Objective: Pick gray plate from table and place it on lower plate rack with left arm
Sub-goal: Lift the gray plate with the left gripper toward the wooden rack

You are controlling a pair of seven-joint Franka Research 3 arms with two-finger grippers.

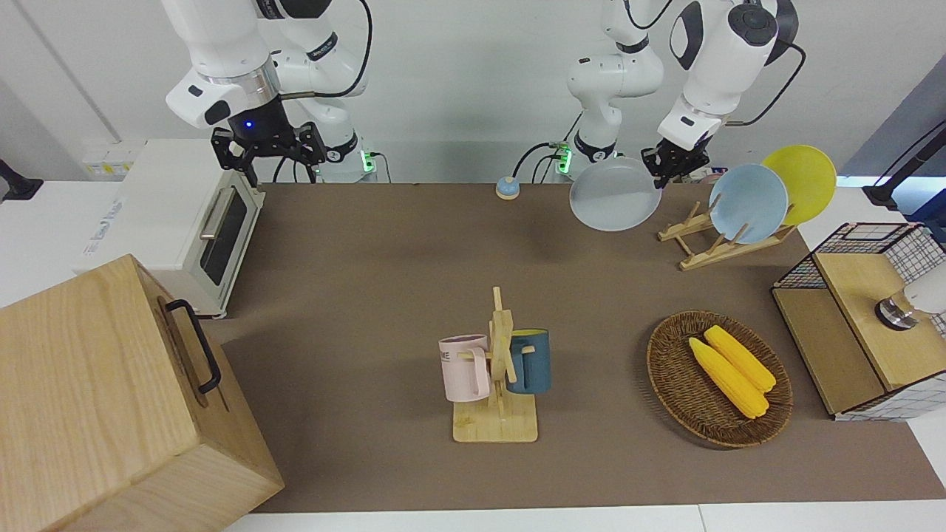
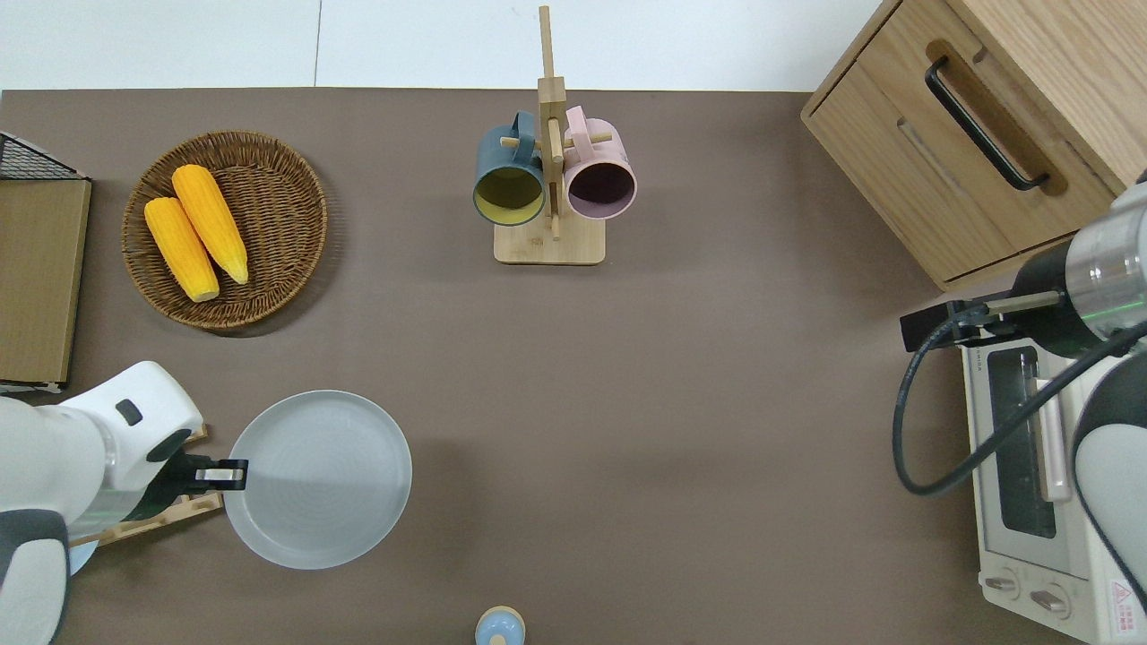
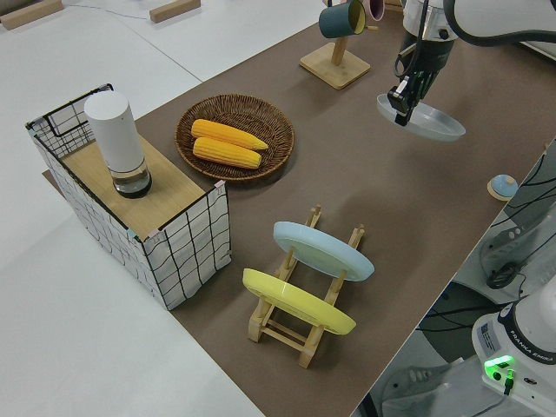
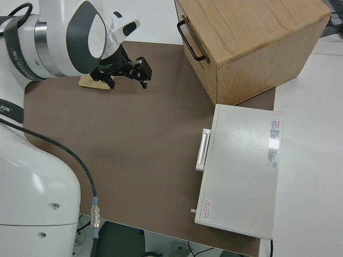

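My left gripper (image 1: 658,171) is shut on the rim of the gray plate (image 1: 615,193) and holds it nearly level in the air. In the overhead view the gripper (image 2: 235,475) and plate (image 2: 318,479) are over the brown table (image 2: 627,403), right beside the lower plate rack (image 2: 152,524). The slanted wooden rack (image 1: 695,258) carries a pale blue plate (image 1: 748,203) and a yellow plate (image 1: 802,181) at its higher end; its lower pegs are bare. The left side view shows the plate (image 3: 430,123), the gripper (image 3: 401,111) and the rack (image 3: 291,334). My right gripper (image 1: 270,151) is parked, open.
A mug tree (image 1: 499,369) with two mugs and a wicker basket (image 1: 665,369) of corn stand farther from the robots. A wire crate (image 1: 872,318) is at the left arm's end. A toaster oven (image 1: 185,222), a wooden cabinet (image 1: 111,399) and a small bell (image 1: 507,188) are also there.
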